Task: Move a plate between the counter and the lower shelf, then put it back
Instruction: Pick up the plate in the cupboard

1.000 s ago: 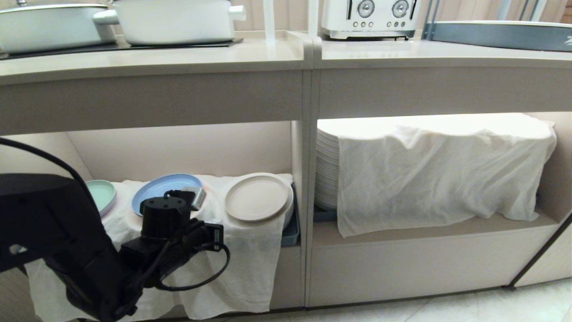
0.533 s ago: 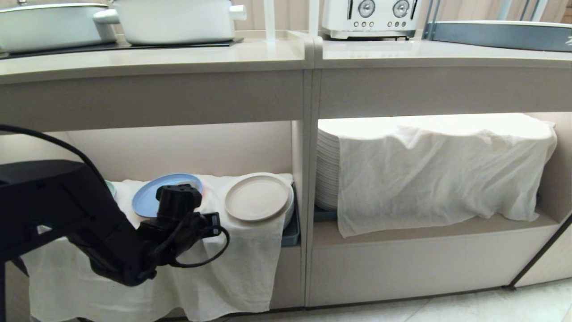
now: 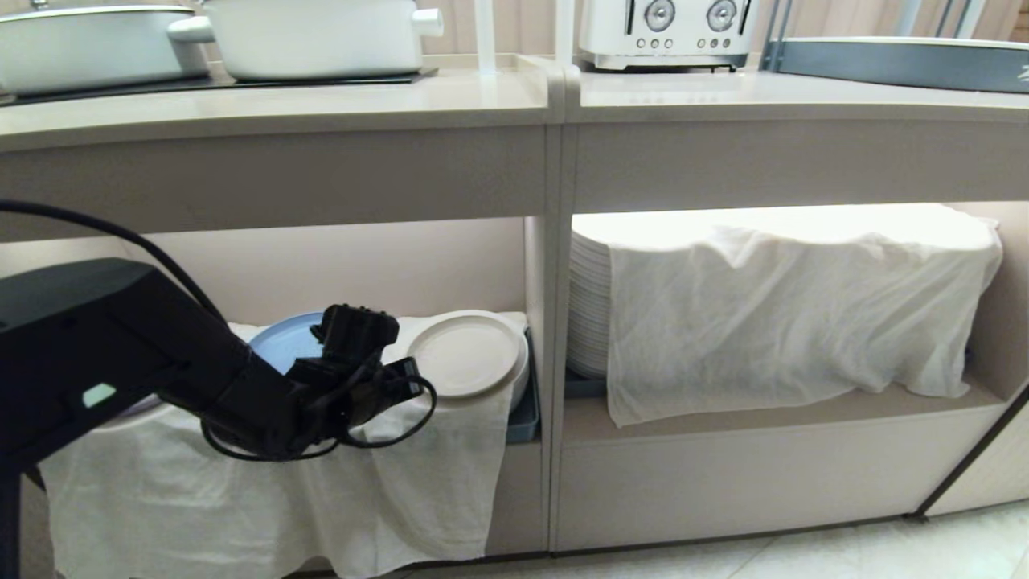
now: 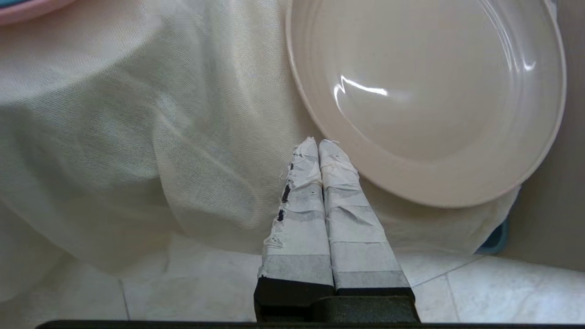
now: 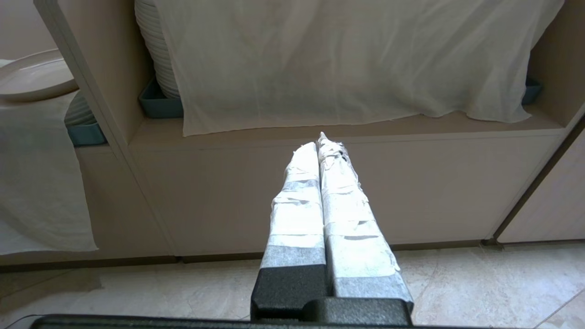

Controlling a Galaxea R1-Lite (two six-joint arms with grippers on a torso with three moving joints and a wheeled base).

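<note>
Nearest the camera, the left gripper (image 4: 320, 144) hung with its taped fingers pressed together, empty, just short of the cream plate (image 3: 464, 355) at its eight o'clock. The plate lay on white cloth (image 3: 418, 450) draped over a stack in the lower shelf (image 3: 772, 406); a blue plate (image 3: 281, 342) sat at its nine o'clock. The right gripper (image 5: 322, 139), also closed, was parked facing the shelf. Above, the counter (image 3: 338, 100) carried pots. With fingers together, the left gripper might shove the plate or snag the cloth.
</note>
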